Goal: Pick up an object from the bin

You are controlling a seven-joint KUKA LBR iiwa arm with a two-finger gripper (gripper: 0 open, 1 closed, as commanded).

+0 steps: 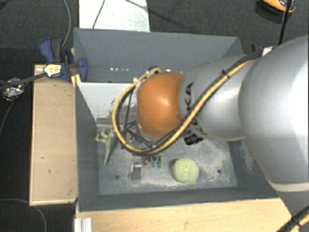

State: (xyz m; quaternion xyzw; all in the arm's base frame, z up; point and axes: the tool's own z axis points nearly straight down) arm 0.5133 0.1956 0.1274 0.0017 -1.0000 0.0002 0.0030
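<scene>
My gripper hangs low over the bin floor near the front, just below the arm's orange cover, which hides most of it. To its right, a short way off on the floor, rests a pale green fuzzy ball. A thin green leafy toy lies to the gripper's left against the left wall. I see nothing held in the gripper.
The arm reaches in from the right and hides the bin's middle and right side. Cables loop around the cover above the gripper. Bare grey floor lies along the front, between the ball and the front wall.
</scene>
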